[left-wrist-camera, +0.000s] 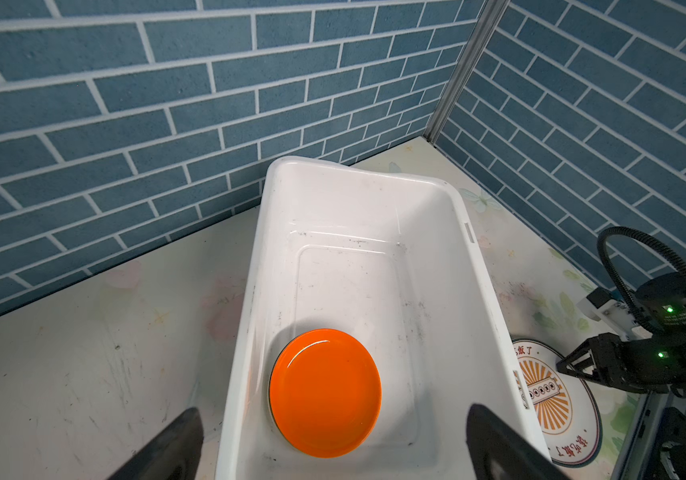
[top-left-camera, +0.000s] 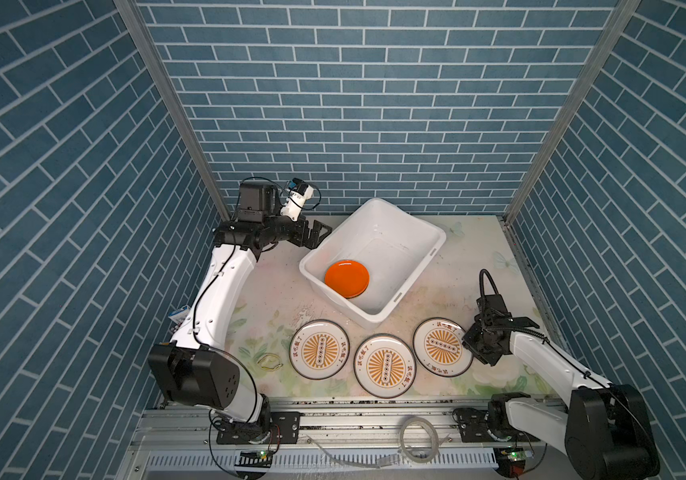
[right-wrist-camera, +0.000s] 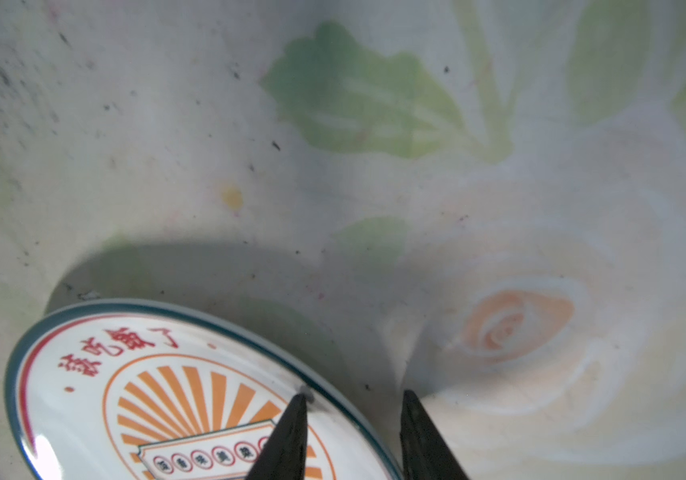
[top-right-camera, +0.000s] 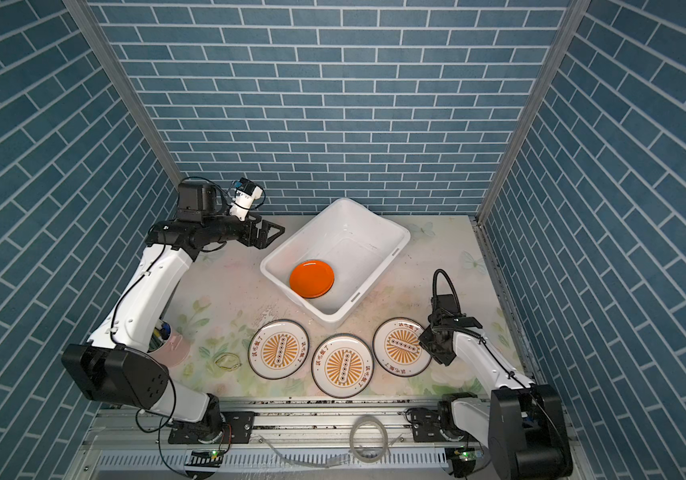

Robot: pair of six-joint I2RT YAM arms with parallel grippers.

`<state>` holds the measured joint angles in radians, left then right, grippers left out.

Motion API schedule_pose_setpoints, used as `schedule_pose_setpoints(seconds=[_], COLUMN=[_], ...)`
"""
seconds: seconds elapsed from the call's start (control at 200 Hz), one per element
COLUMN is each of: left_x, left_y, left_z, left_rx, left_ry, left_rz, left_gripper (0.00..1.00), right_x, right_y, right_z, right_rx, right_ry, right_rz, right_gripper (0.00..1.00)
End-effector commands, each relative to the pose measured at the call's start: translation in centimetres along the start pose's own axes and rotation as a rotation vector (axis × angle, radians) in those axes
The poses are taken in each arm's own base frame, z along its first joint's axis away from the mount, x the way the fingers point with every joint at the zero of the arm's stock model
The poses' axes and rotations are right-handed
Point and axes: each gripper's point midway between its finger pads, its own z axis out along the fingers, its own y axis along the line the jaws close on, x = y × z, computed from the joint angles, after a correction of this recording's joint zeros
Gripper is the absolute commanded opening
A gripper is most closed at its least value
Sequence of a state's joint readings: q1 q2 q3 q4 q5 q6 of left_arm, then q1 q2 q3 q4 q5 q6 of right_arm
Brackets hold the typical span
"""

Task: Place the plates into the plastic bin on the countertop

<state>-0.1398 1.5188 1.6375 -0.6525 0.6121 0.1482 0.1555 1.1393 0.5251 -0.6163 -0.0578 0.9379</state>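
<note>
Three white sunburst plates lie in a row on the floral countertop (top-left-camera: 275,291) in both top views: left (top-left-camera: 319,349) (top-right-camera: 279,349), middle (top-left-camera: 385,365) (top-right-camera: 343,365) and right (top-left-camera: 441,347) (top-right-camera: 401,347). My right gripper (top-left-camera: 468,338) (top-right-camera: 423,338) (right-wrist-camera: 354,395) straddles the right plate's (right-wrist-camera: 166,395) rim. One finger is on its face and the other outside, with a gap still showing. A plain orange plate (top-left-camera: 346,278) (top-right-camera: 312,278) (left-wrist-camera: 324,392) lies in the white plastic bin (top-left-camera: 391,266) (top-right-camera: 358,257) (left-wrist-camera: 358,291), with a dark edge under it. My left gripper (top-left-camera: 318,235) (top-right-camera: 272,232) (left-wrist-camera: 333,409) hovers wide open and empty beside the bin's far left corner.
A yellow rubber band (top-left-camera: 268,361) lies left of the plates. A pink cup of pens (top-right-camera: 171,345) stands by the left arm, and a small blue-white carton (top-left-camera: 179,313) sits at the left edge. Blue brick walls close in three sides. Clear tubing (top-left-camera: 416,440) rests on the front rail.
</note>
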Motion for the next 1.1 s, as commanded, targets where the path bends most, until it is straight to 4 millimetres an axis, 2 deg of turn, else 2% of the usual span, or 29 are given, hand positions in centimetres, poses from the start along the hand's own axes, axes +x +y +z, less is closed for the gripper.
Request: schedule_pose_setpoints(seconds=[0.0, 0.1, 0.315, 0.95, 1.095], left_x=[0.1, 0.2, 0.2, -0.2, -0.1], left_y=[-0.2, -0.2, 0.0, 0.1, 0.1], left_z=[0.1, 0.1, 0.0, 0.1, 0.1], left_rx=[-0.001, -0.002, -0.011, -0.013, -0.013], left_ry=[-0.005, -0.003, -0.002, -0.007, -0.006], left_rz=[0.003, 0.0, 0.006, 0.01, 0.01], left_gripper=[1.0, 1.0, 1.0, 1.0, 1.0], right_x=[-0.9, -0.9, -1.4, -2.5, -2.4], right_y=[1.5, 2.7, 2.5, 1.7, 2.9], right_z=[0.0, 0.0, 0.3, 0.4, 0.3], right_rx=[-0.054, -0.09, -0.039, -0.101, -0.178], right_ry=[-0.015, 0.005, 0.019, -0.017, 0.0], right_rz=[-0.005, -0.045, -0.087, 0.099, 0.072], right_gripper=[0.38, 0.39, 0.37, 0.27, 0.3])
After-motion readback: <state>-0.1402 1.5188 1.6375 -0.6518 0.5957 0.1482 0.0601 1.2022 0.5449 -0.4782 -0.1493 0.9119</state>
